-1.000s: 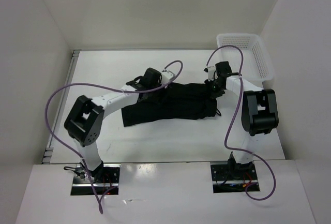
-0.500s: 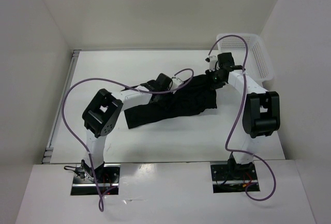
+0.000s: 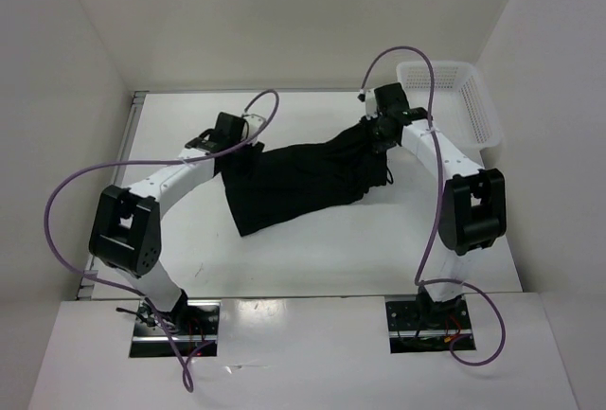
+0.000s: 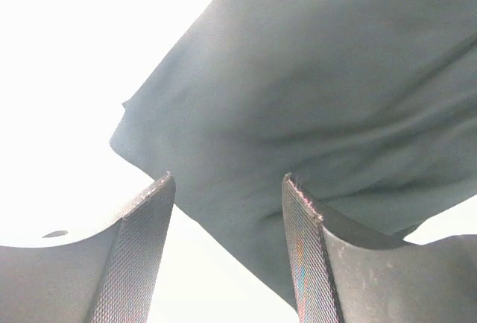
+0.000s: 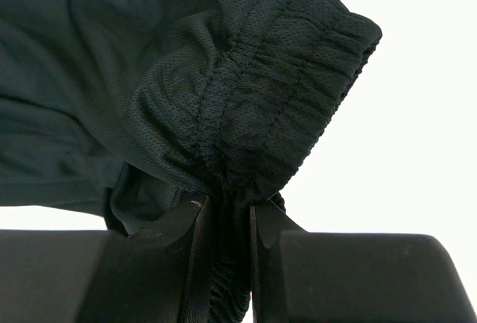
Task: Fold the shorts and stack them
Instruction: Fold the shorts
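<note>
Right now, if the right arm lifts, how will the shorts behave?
Probably floppy: the shorts drape creased from the right gripper. Likely light: one pinch on the waistband holds that end. Mesh weave probably resists slipping.

From overhead I see bright, even light. The white tabletop (image 3: 312, 249) shows a soft shadow along the shorts (image 3: 294, 187) at their 6 o'clock edge, and everything is sharp. My left wrist view is overexposed: from 9 to 12 o'clock it burns out to white, and the fabric looks hazy grey. The right wrist view is crisp on the weave, blown white at 3 o'clock.
</note>
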Controlling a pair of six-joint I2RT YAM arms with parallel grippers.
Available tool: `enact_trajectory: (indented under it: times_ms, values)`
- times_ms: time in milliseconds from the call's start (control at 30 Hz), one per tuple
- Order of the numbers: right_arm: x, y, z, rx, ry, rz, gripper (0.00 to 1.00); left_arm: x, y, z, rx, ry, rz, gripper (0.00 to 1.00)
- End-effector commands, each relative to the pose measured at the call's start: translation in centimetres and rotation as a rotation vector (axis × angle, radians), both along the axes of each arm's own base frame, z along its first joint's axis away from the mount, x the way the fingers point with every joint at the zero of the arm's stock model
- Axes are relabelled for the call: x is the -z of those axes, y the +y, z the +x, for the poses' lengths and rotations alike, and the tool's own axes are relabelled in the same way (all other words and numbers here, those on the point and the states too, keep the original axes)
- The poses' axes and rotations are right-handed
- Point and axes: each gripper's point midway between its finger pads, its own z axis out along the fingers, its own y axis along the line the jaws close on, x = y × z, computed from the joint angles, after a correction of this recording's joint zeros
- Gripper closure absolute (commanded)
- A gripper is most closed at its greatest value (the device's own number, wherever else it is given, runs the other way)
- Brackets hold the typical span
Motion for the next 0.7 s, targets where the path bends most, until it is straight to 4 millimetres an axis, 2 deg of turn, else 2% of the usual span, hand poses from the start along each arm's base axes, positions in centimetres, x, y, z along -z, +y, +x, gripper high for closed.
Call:
enact_trajectory:
  times_ms: [0, 67, 100, 133, 200, 233, 300, 367, 400, 433, 500, 533, 567, 600, 667]
  values:
    - [-7.2, 1.1, 2.3, 0.046, -0.194, -0.017, 1.00, 3.5, 4.0, -3.1, -0.063, 0.143, 0.051, 0.33]
    - [-7.3, 2.6, 2.5, 0.027, -0.198, -0.014, 1.00, 4.5, 5.1, -3.0, -0.092, 0.154, 0.053, 0.33]
    - [-7.9, 4.3, 2.3, -0.007, -0.213, -0.005, 1.00, 4.8, 5.7, -3.0, -0.106, 0.157, 0.053, 0.33]
    - [-7.3, 5.1, 2.0, -0.017, -0.193, -0.003, 1.00, 5.8, 7.1, -2.9, -0.146, 0.168, 0.069, 0.33]
    - [-7.3, 7.1, 1.5, -0.051, -0.194, 0.000, 1.00, 7.3, 8.4, -2.8, -0.180, 0.194, 0.086, 0.33]
    - [-6.9, 7.6, 1.4, -0.062, -0.186, -0.002, 1.00, 7.9, 9.7, -2.7, -0.215, 0.208, 0.094, 0.33]
    - [-6.4, 8.6, 1.1, -0.084, -0.177, -0.004, 1.00, 8.5, 10.1, -2.0, -0.227, 0.227, 0.080, 0.33]
    - [-5.4, 9.9, 0.7, -0.111, -0.159, -0.017, 1.00, 8.4, 9.6, -0.9, -0.216, 0.210, 0.042, 0.33]
    - [-5.7, 11.5, 0.5, -0.152, -0.173, -0.015, 1.00, 8.5, 9.3, -0.4, -0.209, 0.205, 0.031, 0.33]
    - [-6.1, 12.4, 0.3, -0.165, -0.186, -0.020, 1.00, 9.0, 8.8, -0.3, -0.192, 0.223, 0.009, 0.33]
    - [-5.6, 14.6, 0.3, -0.211, -0.189, -0.034, 1.00, 9.1, 8.1, 0.4, -0.174, 0.225, -0.016, 0.33]
    - [-6.3, 16.8, 0.0, -0.249, -0.213, -0.018, 1.00, 9.9, 7.8, 0.5, -0.165, 0.248, -0.025, 0.35]
    - [-5.6, 17.8, -0.1, -0.268, -0.201, -0.023, 1.00, 10.3, 7.6, 0.6, -0.159, 0.266, -0.032, 0.39]
    - [-5.4, 18.7, -0.3, -0.285, -0.200, -0.022, 1.00, 11.8, 7.4, 0.3, -0.154, 0.308, -0.033, 0.42]
    - [-5.9, 21.1, -1.4, -0.344, -0.215, -0.016, 1.00, 11.4, 6.8, 1.3, -0.138, 0.326, -0.074, 0.52]
